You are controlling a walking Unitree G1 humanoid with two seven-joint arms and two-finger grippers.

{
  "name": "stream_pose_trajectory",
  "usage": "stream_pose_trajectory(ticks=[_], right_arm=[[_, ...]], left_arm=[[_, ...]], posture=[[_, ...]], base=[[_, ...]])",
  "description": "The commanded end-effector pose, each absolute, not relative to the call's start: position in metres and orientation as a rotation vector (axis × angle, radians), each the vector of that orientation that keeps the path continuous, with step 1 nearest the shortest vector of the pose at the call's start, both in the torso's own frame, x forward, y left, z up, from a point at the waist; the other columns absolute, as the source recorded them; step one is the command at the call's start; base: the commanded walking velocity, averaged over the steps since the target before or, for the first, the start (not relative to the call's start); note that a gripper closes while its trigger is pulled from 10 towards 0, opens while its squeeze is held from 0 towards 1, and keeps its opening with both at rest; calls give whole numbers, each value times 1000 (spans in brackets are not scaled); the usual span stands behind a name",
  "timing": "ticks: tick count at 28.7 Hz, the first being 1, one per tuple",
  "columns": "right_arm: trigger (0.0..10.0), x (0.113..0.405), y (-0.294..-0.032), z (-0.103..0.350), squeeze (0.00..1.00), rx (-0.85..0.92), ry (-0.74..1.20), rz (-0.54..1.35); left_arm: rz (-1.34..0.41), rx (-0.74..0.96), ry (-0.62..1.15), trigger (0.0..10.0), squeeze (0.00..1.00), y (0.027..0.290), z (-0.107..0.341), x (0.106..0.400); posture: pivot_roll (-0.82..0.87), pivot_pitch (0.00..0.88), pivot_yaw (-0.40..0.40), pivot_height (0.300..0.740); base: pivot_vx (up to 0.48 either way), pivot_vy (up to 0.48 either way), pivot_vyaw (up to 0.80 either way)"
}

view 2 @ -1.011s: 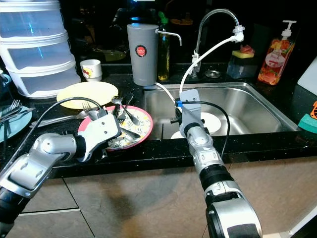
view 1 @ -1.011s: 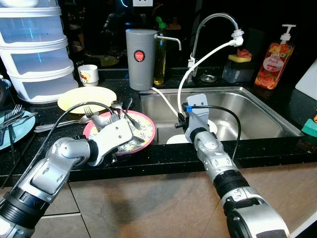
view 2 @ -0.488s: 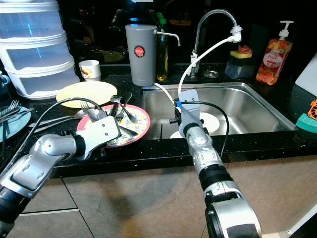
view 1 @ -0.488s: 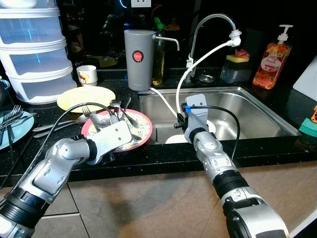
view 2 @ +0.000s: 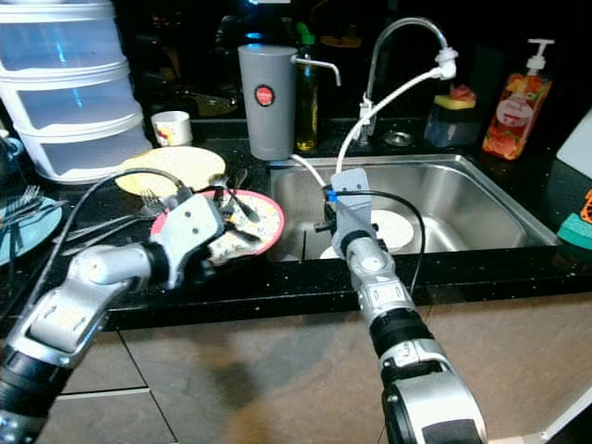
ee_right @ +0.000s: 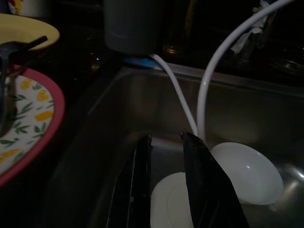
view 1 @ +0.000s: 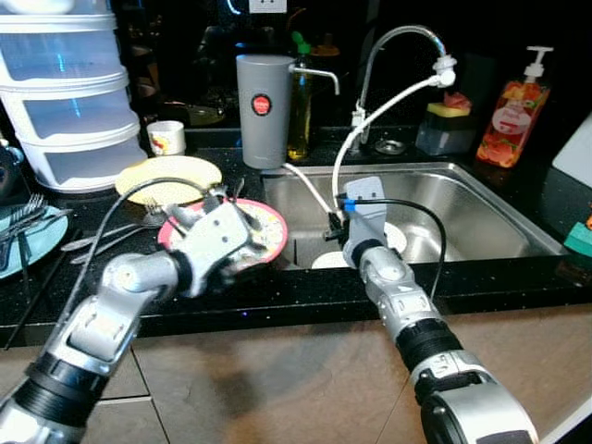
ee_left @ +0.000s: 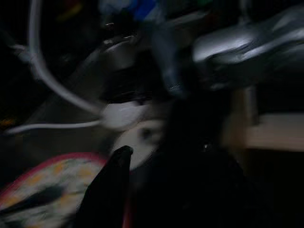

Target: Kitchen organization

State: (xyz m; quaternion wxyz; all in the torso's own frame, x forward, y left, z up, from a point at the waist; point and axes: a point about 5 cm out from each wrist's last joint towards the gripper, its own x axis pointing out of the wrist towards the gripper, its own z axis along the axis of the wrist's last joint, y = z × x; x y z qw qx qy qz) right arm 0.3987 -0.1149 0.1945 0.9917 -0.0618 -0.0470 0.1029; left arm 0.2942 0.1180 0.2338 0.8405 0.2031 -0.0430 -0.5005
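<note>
A pink-rimmed floral plate [view 1: 262, 239] bearing cutlery [view 2: 242, 205] is seen on the black counter [view 1: 277, 289] just left of the steel sink [view 1: 481, 217]. The left gripper [view 2: 218, 242] is rising above the plate; whether its fingers are parted cannot be told. The right gripper [ee_right: 167, 183] is held over the sink's left part, its fingers set narrowly apart and holding nothing, above a white dish [ee_right: 247, 172]. A yellow plate [view 1: 171, 176] lies behind.
</note>
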Motion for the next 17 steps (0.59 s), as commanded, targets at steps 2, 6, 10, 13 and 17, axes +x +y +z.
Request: stream_pose_trajectory(ticks=[2, 6, 10, 13, 17], right_arm=[[10000, 398, -115, 193, 0, -124, -84, 212], [10000, 398, -114, 192, 0, -125, -80, 218], [10000, 398, -112, 192, 0, -124, -78, 223], [10000, 398, -111, 192, 0, -121, -79, 225], [10000, 397, -109, 192, 0, -117, -81, 233]], left_arm=[[-1111, 326, -66, 10000, 0, 113, 230, 285], [-1124, 340, -45, 10000, 0, 114, 227, 282], [-935, 392, -60, 10000, 0, 125, 230, 297], [-625, 399, -83, 10000, 0, 144, 237, 321], [-334, 352, -130, 10000, 0, 168, 250, 336]], posture=[[38, 0, -34, 740], [39, 0, -35, 740], [41, 0, -38, 740], [43, 0, -38, 740], [42, 0, -40, 740]], base=[[0, 0, 0], [0, 0, 0], [0, 0, 0], [0, 0, 0], [0, 0, 0]])
